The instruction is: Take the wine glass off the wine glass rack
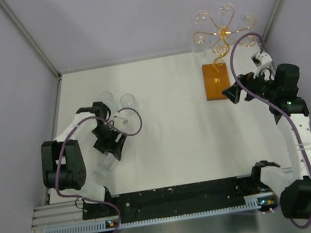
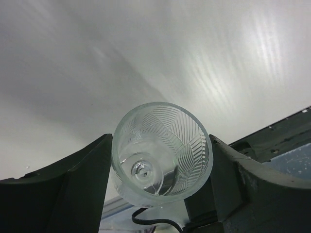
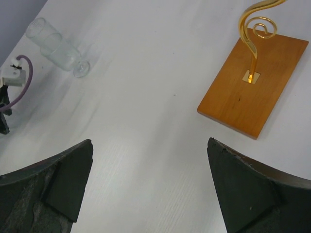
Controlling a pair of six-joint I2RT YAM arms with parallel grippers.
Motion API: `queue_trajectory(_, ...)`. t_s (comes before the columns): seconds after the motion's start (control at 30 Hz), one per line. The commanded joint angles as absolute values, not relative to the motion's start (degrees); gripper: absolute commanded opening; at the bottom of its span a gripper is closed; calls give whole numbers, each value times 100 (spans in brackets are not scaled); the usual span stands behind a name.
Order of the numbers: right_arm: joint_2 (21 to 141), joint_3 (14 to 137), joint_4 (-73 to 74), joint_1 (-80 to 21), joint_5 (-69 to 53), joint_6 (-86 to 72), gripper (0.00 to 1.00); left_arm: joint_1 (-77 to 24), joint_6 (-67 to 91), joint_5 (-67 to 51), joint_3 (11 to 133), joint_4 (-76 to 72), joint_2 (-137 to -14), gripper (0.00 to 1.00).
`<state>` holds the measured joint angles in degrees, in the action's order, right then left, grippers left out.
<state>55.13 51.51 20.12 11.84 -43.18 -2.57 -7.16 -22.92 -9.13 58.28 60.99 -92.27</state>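
White links and black joints on left arm (image 1: 67,131) and right arm (image 1: 298,130) — purple cables looped alongside. Dark, wedge-shaped fingers (image 3: 252,194).

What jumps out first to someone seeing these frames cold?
The gold wine glass rack stands at the table's far right, with clear glasses hanging from its scroll arms above an orange wooden base. In the left wrist view, a leaf-patterned wine glass fills the gap between the left gripper's fingers, rim toward the camera. The right gripper hangs open beside the base.
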Motion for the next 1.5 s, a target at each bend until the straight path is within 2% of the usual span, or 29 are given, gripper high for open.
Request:
queue_trajectory(0.0, 5291, 5475, 2056, 643, -4175, 482, 99, -712, -3172, -2448, 6108, 6434, -8588, 0)
queue_trajectory(0.23, 5414, 5642, 2469, -147, -4553, 1518, 99, -843, -3366, -4577, 6153, 5601, -8122, 0)
queue_trajectory(0.4, 5748, 5888, 2777, -842, -4325, 2389, 99, -1396, -2770, -4957, 5565, 3661, -7823, 0)
queue_trajectory(0.63, 5924, 6161, 2848, -1248, -3964, 2505, 99, -2530, -1558, -4325, 5256, 690, -7831, 0)
queue_trajectory(0.83, 5819, 6205, 2821, -1239, -3297, 2189, 99, -2751, -511, -3051, 5571, -1351, -8690, 0)
queue_trajectory(1.17, 5529, 6574, 3085, -1222, -2848, 2074, 99, -2760, -44, -1812, 7188, -2161, -10396, 0)
queue_trajectory(1.47, 5502, 6636, 3278, -1169, -2891, 2109, 99, -2672, -167, -660, 8156, -2022, -11258, 0)
